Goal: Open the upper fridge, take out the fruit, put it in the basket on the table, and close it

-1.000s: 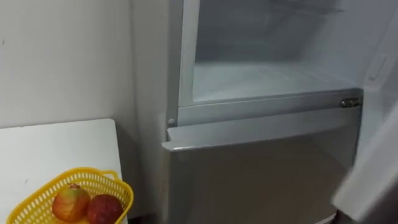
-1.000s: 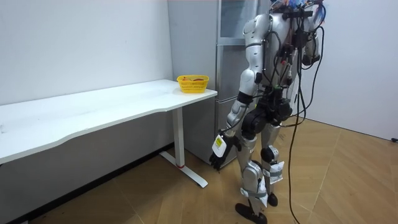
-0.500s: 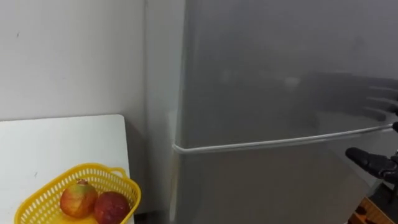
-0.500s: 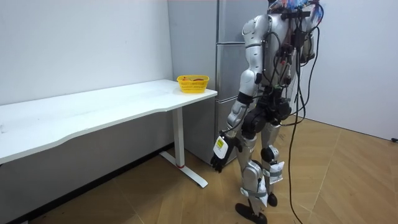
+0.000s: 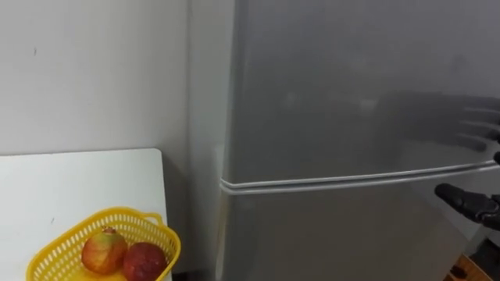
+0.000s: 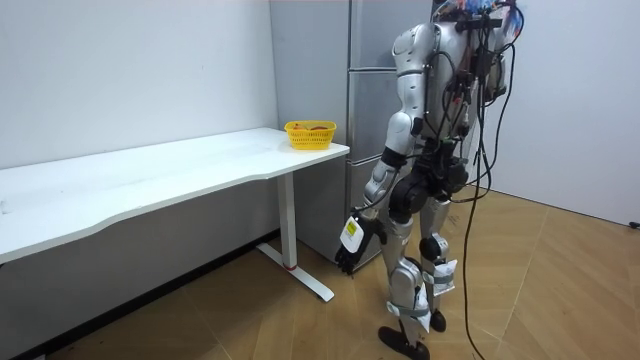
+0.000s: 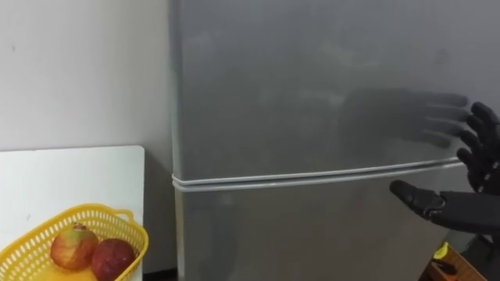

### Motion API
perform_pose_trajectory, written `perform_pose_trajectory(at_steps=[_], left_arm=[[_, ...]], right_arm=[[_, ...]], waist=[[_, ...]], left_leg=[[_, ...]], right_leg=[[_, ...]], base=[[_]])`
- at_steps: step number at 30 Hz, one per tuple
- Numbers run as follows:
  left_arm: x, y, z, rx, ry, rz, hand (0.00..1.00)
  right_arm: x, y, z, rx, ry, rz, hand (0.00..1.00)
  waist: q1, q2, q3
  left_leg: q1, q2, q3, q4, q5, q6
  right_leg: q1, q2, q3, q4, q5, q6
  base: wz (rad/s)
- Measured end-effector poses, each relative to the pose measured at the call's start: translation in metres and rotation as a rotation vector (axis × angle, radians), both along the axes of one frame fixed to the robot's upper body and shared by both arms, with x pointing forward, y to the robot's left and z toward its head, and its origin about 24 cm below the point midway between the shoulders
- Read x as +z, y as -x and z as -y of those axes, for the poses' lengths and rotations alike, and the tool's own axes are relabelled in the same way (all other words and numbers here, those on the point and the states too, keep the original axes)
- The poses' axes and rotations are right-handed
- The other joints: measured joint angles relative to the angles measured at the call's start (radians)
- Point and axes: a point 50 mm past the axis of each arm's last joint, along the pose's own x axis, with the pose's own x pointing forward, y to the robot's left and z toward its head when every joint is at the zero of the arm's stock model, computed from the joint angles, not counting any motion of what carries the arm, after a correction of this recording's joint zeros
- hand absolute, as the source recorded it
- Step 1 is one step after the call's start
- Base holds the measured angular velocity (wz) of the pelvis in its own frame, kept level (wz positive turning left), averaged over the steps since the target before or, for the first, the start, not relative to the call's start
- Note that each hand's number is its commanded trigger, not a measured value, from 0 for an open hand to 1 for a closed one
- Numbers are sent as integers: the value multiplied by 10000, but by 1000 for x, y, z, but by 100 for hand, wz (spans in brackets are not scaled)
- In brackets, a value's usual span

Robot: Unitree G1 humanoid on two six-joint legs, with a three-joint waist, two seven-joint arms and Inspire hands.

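a second ago the upper door stood open and we looked into a bare white compartment with nothing on its shelf. now the upper door [image 5: 351, 86] of the fridge [image 6: 365, 150] is shut, flush above the lower door [image 5: 336, 242], with just a pale seam between them. our right hand [image 7: 469, 209] has come into sight at the right edge, level with that seam, fingers straight and spread, thumb reaching toward the door — it holds nothing, and we cannot tell whether it touches the metal or hangs just off it. our left hand [image 6: 352, 245] hangs by the thigh in the room view, too small for us to tell its state. the two fruits [image 5: 104, 251], reddish and touching, lie in the yellow basket [image 5: 152, 234] at the corner of the white table [image 5: 70, 187] just beside the fridge — we take these for what was to be fetched. with the compartment seen empty and the door closed, we judge the task all but finished, and what's left is only to draw the right hand back. as for writing, the doors are plain grey with no badge, label or sticker that we can read, and we see no print on the basket or the table.
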Motion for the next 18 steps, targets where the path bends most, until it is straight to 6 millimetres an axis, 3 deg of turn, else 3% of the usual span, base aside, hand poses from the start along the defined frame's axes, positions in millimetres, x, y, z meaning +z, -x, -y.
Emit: perform_pose_trajectory(at_steps=[5, 11, 18], left_arm=[[1, 2, -1, -40, -243, -51, 0], [2, 2, -2, -269, -398, -16, 0], [4, 7, -3, -352, -580, -37, 0]], right_arm=[[1, 0, 0, -73, 85, 83, 0], [9, 6, 5, -895, 282, 990, 0], [-9, 19, 20, -2706, 143, 491, 0]], waist=[[-17, 56, 22], [24, 208, -11], [95, 378, 13]], left_leg=[[148, 5, 16, -18, -3, -6], [158, 3, -25, -117, -9, -15], [160, 8, -154, -155, -13, -21]], right_leg=[[114, 14, 5, -18, 6, -3], [134, 16, -51, -44, 11, 4], [258, 1, -151, -201, 24, 26]], base=[[0], [2], [5]])
